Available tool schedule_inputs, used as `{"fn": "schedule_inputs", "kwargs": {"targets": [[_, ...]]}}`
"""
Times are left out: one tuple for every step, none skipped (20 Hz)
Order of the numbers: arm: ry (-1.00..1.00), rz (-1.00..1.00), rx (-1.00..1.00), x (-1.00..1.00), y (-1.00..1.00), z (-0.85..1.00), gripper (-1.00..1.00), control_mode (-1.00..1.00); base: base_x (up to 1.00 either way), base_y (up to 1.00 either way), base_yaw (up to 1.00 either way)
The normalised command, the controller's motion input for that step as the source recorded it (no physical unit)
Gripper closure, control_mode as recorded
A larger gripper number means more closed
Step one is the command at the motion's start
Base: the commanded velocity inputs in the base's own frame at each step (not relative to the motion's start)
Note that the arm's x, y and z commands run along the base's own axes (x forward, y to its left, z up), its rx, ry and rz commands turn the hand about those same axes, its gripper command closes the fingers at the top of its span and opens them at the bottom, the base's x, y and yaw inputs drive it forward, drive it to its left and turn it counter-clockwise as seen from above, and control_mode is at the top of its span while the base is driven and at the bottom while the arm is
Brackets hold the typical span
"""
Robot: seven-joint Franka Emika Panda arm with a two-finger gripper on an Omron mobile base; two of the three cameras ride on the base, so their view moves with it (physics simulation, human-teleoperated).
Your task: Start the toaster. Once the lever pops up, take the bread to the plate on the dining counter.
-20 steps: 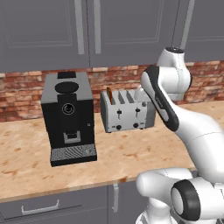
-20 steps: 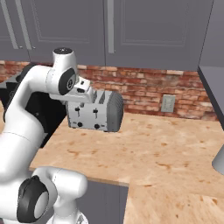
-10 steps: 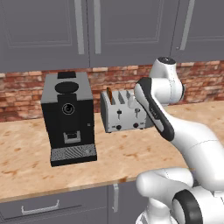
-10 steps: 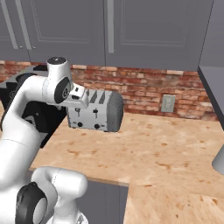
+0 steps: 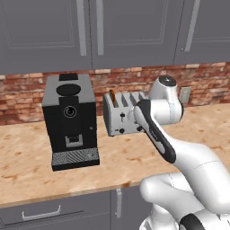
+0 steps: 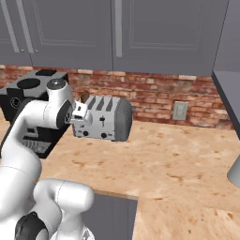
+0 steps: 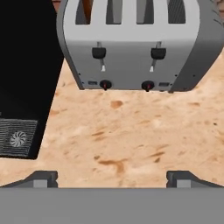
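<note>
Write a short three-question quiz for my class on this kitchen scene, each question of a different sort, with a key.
1. True or false: the tan slice of bread stands in the slot of the boxy silver-grey toaster nearest the tall black coffee machine.
2. How are the jaws of the two-finger gripper standing? A. shut B. open C. clamped on a lever
3. Fill in: both dark toaster levers sit near the ___ of their slots.

Key: 1 true; 2 B; 3 top.
</note>
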Motion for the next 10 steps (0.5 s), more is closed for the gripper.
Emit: {"fn": "schedule_inputs", "kwargs": {"targets": [[-0.15, 0.0, -0.02, 0.06, 0.16, -0.26, -1.0, -1.0, 0.0, 0.0, 0.0], [-0.13, 0.0, -0.02, 0.09, 0.2, -0.24, -1.0, -1.0, 0.0, 0.0, 0.0], [-0.13, 0.0, 0.0, 0.07, 0.13, -0.15, -1.0, -1.0, 0.0, 0.0, 0.0], [-0.13, 0.0, 0.0, 0.06, 0.09, -0.15, -1.0, -1.0, 0.0, 0.0, 0.0], [-0.13, 0.0, 0.0, 0.11, 0.08, -0.13, -1.0, -1.0, 0.0, 0.0, 0.0], [-0.11, 0.0, 0.0, 0.18, 0.11, -0.06, -1.0, -1.0, 0.0, 0.0, 0.0], [-0.1, 0.0, 0.0, 0.21, 0.09, -0.01, -1.0, -1.0, 0.0, 0.0, 0.0], [-0.08, -0.01, 0.0, 0.24, 0.09, 0.0, -1.0, -1.0, 0.0, 0.0, 0.0], [-0.11, -0.01, 0.0, 0.22, 0.04, 0.0, -1.0, -1.0, 0.0, 0.0, 0.0], [-0.11, -0.01, 0.0, 0.31, 0.06, 0.0, -1.0, -1.0, 0.0, 0.0, 0.0]]}}
